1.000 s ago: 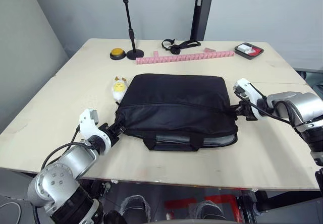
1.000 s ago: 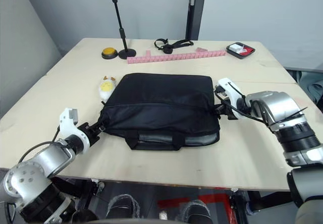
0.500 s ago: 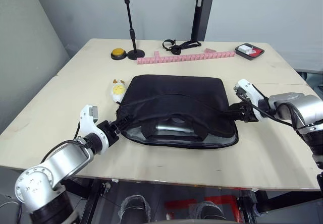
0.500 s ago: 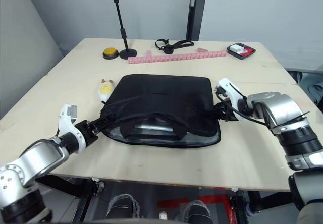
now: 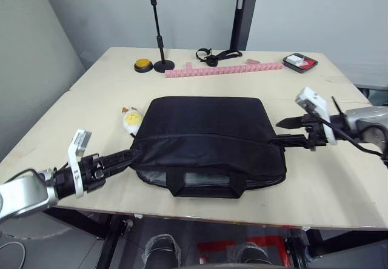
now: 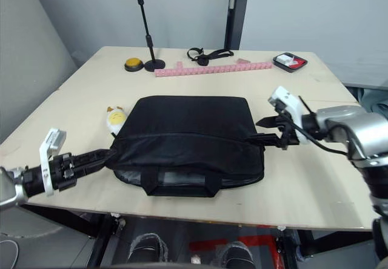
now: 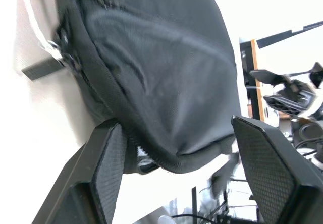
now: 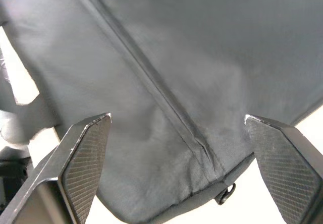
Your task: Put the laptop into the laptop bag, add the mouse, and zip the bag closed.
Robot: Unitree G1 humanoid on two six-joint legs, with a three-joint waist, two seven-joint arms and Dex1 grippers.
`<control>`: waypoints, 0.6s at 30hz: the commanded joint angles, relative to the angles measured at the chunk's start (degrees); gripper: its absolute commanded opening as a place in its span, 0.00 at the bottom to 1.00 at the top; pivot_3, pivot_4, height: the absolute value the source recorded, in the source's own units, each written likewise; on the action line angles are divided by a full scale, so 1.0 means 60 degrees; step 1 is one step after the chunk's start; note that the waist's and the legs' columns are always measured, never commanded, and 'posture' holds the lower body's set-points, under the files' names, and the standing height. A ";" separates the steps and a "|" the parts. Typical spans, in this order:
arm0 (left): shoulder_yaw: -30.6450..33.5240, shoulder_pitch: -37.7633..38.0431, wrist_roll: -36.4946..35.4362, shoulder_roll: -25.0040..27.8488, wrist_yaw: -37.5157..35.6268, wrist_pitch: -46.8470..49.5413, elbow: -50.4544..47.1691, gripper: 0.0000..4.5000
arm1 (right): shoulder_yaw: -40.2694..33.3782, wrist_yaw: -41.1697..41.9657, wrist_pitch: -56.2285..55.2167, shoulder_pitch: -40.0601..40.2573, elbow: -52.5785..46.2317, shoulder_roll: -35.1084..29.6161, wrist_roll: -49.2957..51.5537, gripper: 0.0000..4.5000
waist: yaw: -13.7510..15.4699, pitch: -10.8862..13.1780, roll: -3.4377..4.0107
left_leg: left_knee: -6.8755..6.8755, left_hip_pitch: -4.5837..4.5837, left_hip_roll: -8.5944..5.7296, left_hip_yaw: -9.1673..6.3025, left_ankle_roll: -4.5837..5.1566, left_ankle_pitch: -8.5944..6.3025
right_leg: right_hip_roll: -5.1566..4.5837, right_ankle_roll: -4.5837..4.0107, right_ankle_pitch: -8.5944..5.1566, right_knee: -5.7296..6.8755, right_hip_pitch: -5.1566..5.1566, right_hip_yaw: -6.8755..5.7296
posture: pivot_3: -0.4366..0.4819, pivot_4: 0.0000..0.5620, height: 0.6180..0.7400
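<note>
Left gripper (image 5: 128,156): fingers spread, unclenched, tips at near-left corner of large black soft fabric laptop bag (image 5: 209,142) | Bag: flat, table centre, strap handle over near edge | Right gripper (image 5: 286,131): fingers apart, straddling bag's right edge, grasping nothing | Small white-and-yellow object (image 5: 130,119): just beside bag's far-left corner.

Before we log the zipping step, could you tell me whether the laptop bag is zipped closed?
Not fully: the laptop bag gapes along its near edge, where a grey strip shows under the handle. The zipper pull cannot be made out.
</note>
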 commanded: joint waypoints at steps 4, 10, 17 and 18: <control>-0.0643 -0.0890 0.2022 0.0852 -0.3060 0.0400 0.0143 0.75 | -0.0902 -0.0087 -0.0154 0.0200 -0.0034 -0.0416 0.0174 0.98 | -0.0174 -0.0009 -0.0004 | 0.0009 0.0004 -0.0012 0.0024 0.0004 0.0001 | -0.0013 -0.0007 0.0005 0.0017 -0.0007 0.0020 | 0.48 0.27 1.00; -0.2428 -0.0653 0.7023 0.3109 -0.8137 -0.2974 0.0430 0.75 | -0.1521 0.0037 -0.0570 0.0775 -0.0258 -0.0772 0.0239 0.98 | -0.0149 -0.0008 -0.0013 | -0.0008 0.0006 0.0006 0.0019 0.0003 0.0000 | -0.0004 -0.0002 -0.0001 0.0010 -0.0009 0.0011 | 0.48 0.27 1.00; -0.3082 -0.2344 0.9360 0.3581 -1.0701 -0.4783 0.2347 0.75 | -0.1802 0.0114 -0.0992 0.0998 -0.0082 -0.0919 0.0211 0.98 | -0.0124 -0.0011 -0.0007 | -0.0009 0.0018 -0.0006 0.0034 0.0007 0.0000 | -0.0016 -0.0008 0.0002 0.0022 -0.0010 0.0021 | 0.48 0.27 1.00; -0.3012 -0.2441 0.9548 0.3608 -1.1066 -0.5093 0.2430 0.75 | -0.1950 0.0190 -0.1252 0.1123 -0.0164 -0.0917 0.0193 0.98 | -0.0111 -0.0011 -0.0007 | -0.0008 0.0019 -0.0006 0.0035 0.0007 0.0000 | -0.0015 -0.0011 0.0002 0.0024 -0.0010 0.0022 | 0.48 0.27 1.00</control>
